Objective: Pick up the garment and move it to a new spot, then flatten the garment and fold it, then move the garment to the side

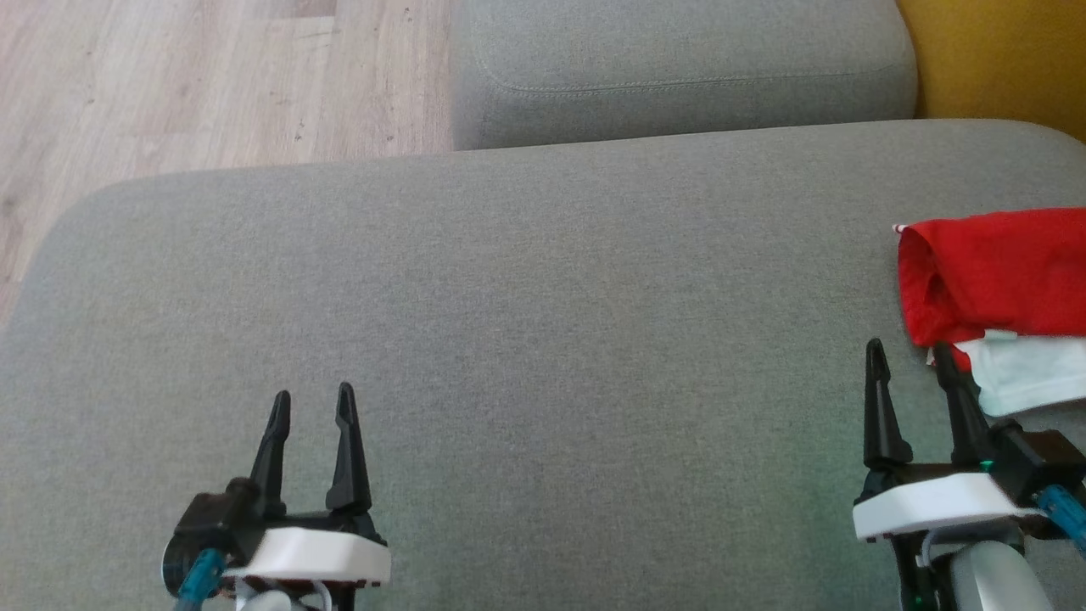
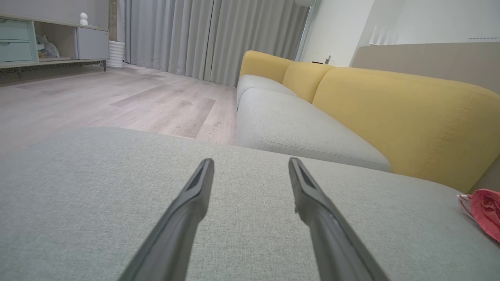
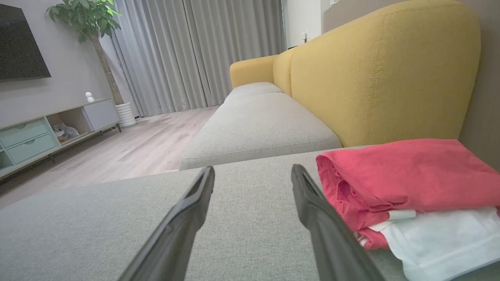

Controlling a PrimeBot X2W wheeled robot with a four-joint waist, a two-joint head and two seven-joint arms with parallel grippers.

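Both grippers are open wide and hold nothing. Left gripper (image 1: 313, 392) hangs low over the grey seat (image 1: 543, 280) at the lower left of the head view, with its two dark fingers pointing away from the robot. Its wrist view shows only bare grey fabric between the fingers.

Right gripper (image 1: 908, 346) is at the lower right, also low over the seat, fingers pointing the same way. Its right finger (image 3: 324, 218) stands just beside the near left corner of the garment (image 1: 993, 271). Whether the finger touches the cloth, I cannot tell.

The garment lies folded at the right end of the seat, close to the yellow backrest (image 3: 383, 70). It is a compact bundle: the upper part is red, and a white part (image 1: 1031, 373) comes out at the side nearest to the robot. The folded red edge faces left, toward the middle of the seat. The left gripper is well apart from it.

Behind the seat is a second grey cushion (image 1: 679, 68), and to the left of it is a pale wooden floor (image 1: 212, 76). Grey curtains (image 2: 211, 39) and a low cabinet (image 2: 39, 43) stand far behind.
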